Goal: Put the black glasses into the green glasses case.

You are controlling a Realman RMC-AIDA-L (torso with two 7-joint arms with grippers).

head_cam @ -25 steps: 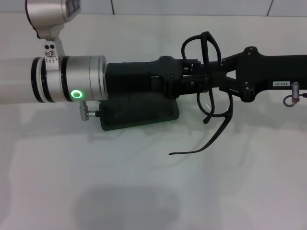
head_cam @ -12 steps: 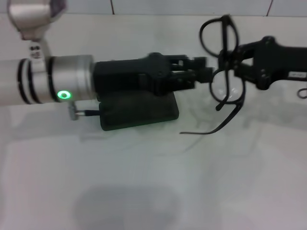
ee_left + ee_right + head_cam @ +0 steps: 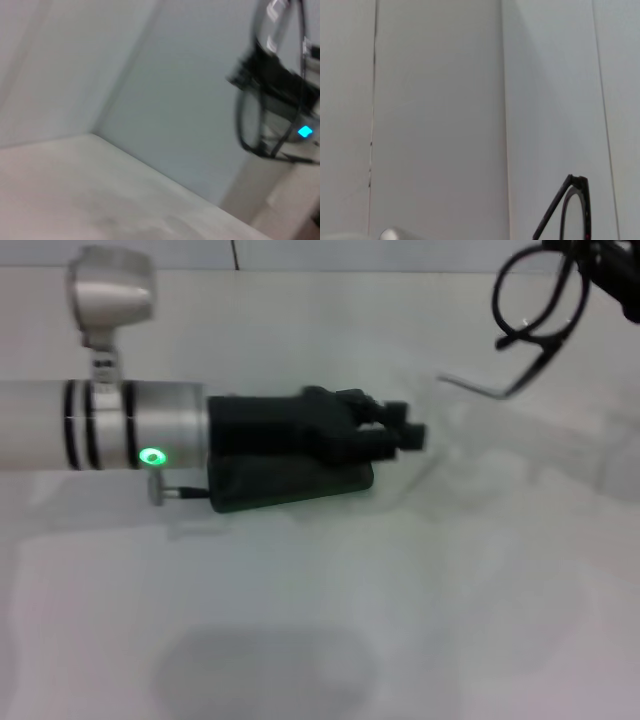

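One pair of black glasses (image 3: 535, 300) hangs in the air at the far right corner of the head view, gripped at the frame by the right gripper (image 3: 610, 270), of which only a dark edge shows at the border of that view. The frame is thin and wire-like, with two round rims and one long curved temple arm trailing down and to the left, clear of the table (image 3: 300, 640). The right gripper's fingers close on the frame's upper part, though the contact point sits almost out of view.

One green glasses case (image 3: 290, 483) lies flat on the pale, smooth table near the middle of the head view. It is a dark, rounded rectangular shell, and only its near edge shows beneath the left arm. The case and the glasses are well apart.

The left gripper (image 3: 405, 432), matte black and blocky, reaches in from the left directly above the case on a polished silver cylindrical wrist with a glowing green ring light (image 3: 151, 456). Its fingertips point right, half open around nothing.

The left wrist view shows the glasses (image 3: 272, 100) farther off, against a plain wall, with a small cyan light (image 3: 305, 132) beside them. The right wrist view catches one rim and a hinge corner of the glasses (image 3: 572, 210).
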